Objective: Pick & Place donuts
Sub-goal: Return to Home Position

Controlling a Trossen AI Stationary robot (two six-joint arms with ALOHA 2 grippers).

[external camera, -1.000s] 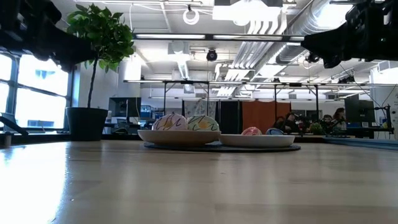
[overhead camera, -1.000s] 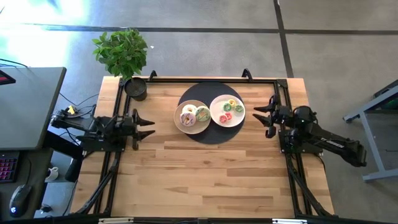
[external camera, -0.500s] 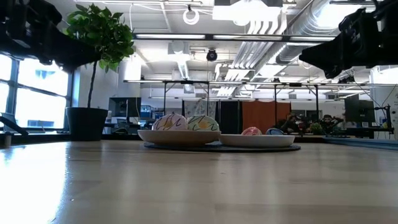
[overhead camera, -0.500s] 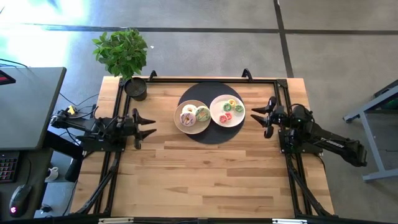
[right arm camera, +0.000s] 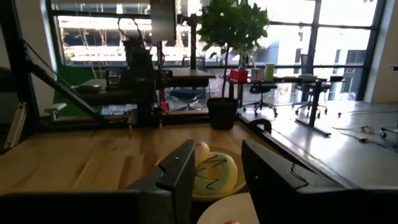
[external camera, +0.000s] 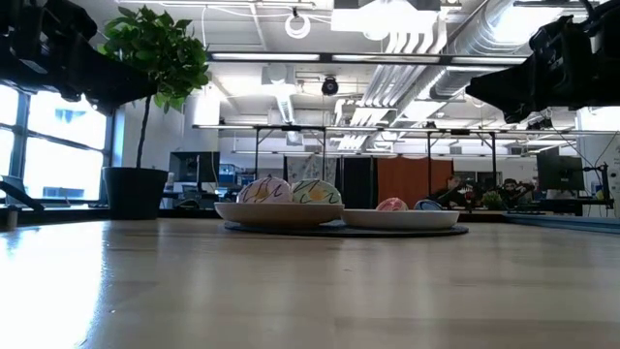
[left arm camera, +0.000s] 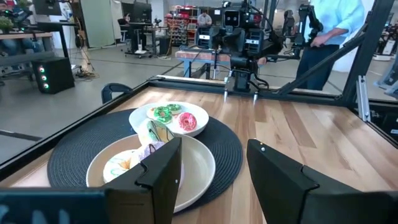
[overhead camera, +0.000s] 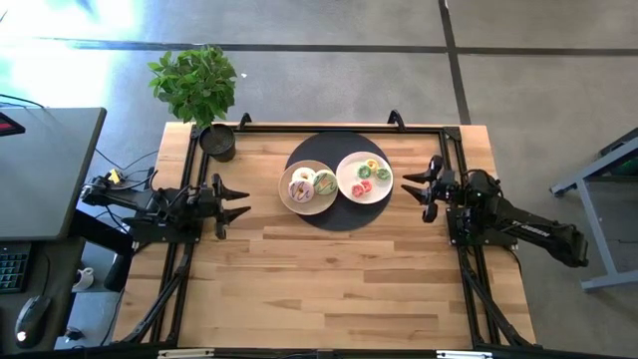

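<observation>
All the donuts are found plated at the far middle of the surface (overhead camera: pixel 329 289). On the cream plate (overhead camera: pixel 309 210), three larger donuts (overhead camera: pixel 299 191) are packed close together, iced in white, pink and green with squiggled lines. From table height, two of them are shown as rounded domes above the rim. On the white plate (overhead camera: pixel 347 179), set edge to edge with the cream one, the mini donuts (overhead camera: pixel 363 185) are clustered: greens, two pinks, one yellowish. They are much flatter and barely raised over the rim in the low view. The two plates touch. Both are carried by a dark round mat (overhead camera: pixel 334 221). Plenty of bare wood is left between the mat and the near edge, and more on either side. A black frame rail (overhead camera: pixel 339 127) is run along the far edge, with a potted plant (overhead camera: pixel 194 82) parked at the far left corner. The left hand (overhead camera: pixel 239 202) is held out at the left side, well above the wood, fingers parted, with mat and planks seen through the gap. It is aimed at the cream plate, with a clear stretch of wood between. The right hand (overhead camera: pixel 407 184) is held opposite, fingers likewise spread, raised, and just off the mat's edge beside the white plate.
</observation>
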